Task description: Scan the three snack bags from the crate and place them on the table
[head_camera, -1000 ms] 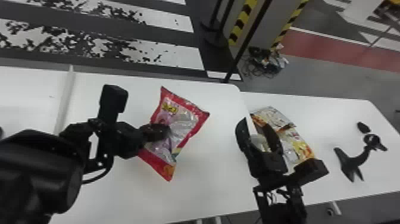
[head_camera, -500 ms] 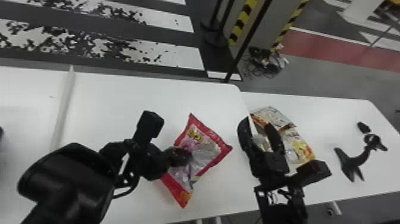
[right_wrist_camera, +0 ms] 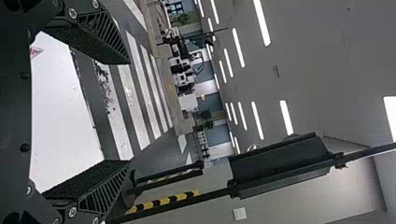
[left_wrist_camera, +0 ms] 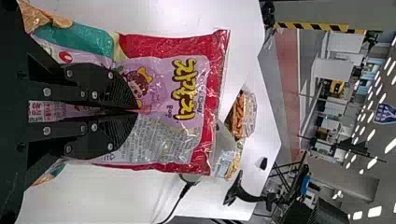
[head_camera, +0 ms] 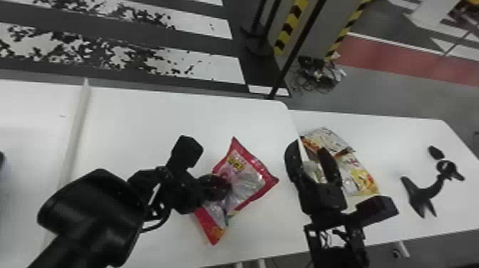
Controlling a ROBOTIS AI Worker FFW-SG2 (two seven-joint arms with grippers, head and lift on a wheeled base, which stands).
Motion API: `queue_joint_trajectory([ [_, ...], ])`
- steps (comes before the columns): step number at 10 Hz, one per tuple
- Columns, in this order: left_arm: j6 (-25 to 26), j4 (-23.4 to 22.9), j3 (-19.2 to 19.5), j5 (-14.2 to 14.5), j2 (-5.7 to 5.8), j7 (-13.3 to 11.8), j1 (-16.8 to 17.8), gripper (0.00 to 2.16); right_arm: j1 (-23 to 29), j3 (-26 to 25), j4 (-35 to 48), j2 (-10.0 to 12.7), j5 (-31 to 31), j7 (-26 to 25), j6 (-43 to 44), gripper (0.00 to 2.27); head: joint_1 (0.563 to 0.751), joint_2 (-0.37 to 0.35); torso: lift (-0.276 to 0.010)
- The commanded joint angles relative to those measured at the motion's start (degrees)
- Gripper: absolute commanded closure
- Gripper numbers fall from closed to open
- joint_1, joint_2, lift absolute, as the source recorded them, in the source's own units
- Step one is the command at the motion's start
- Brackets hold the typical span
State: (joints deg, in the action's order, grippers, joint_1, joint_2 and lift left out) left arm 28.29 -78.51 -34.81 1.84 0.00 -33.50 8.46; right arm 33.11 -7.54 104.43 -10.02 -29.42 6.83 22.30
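Jaws of the left gripper (left_wrist_camera: 139,111): clenched on the red bag (head_camera: 249,181), fingertips biting well in from the edges. Jaws of the right gripper (head_camera: 309,147): spread wide, nothing between. So, red bag over the counter (head_camera: 160,117), off to the right of the left arm, basically between the two grippers. Can't tell whether touching down or not. Long axis slanted in the head view, from far right to near left, one corner poking toward the right gripper. Left obviously nearer, being latched on; right near, but apart. Other two bags (head_camera: 361,178) on the right-hand counter (head_camera: 392,132), past the right gripper. Probably down to the last bag, guessing scan or set-down next. Would turn that corner away from the open jaws before moving right, otherwise might snag and twist.
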Motion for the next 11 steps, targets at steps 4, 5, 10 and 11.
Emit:
queue_joint_trajectory([
  [4,1.2,0.2,-0.3,0.1,-0.15,-1.0,1.4,0.03,0.6,-0.5,0.3,-0.2,-0.6,0.0,0.4,0.14,0.695,-0.350,-0.062],
  [5,1.2,-1.0,0.8,0.5,-0.15,-0.7,0.5,0.03,1.3,-0.8,0.7,-0.3,-0.7,0.5,0.8,0.14,0.695,-0.350,-0.062],
  [10,-6.4,-15.5,14.0,-0.3,-0.15,6.5,-10.9,0.03,4.5,-1.5,1.9,-0.4,-1.7,1.4,3.6,0.13,0.695,-0.350,-0.062],
  [11,-6.7,-19.2,16.2,-0.1,-0.15,8.4,-13.6,0.03,4.8,-1.1,2.2,-0.4,-1.6,1.4,3.4,0.13,0.695,-0.350,-0.062],
])
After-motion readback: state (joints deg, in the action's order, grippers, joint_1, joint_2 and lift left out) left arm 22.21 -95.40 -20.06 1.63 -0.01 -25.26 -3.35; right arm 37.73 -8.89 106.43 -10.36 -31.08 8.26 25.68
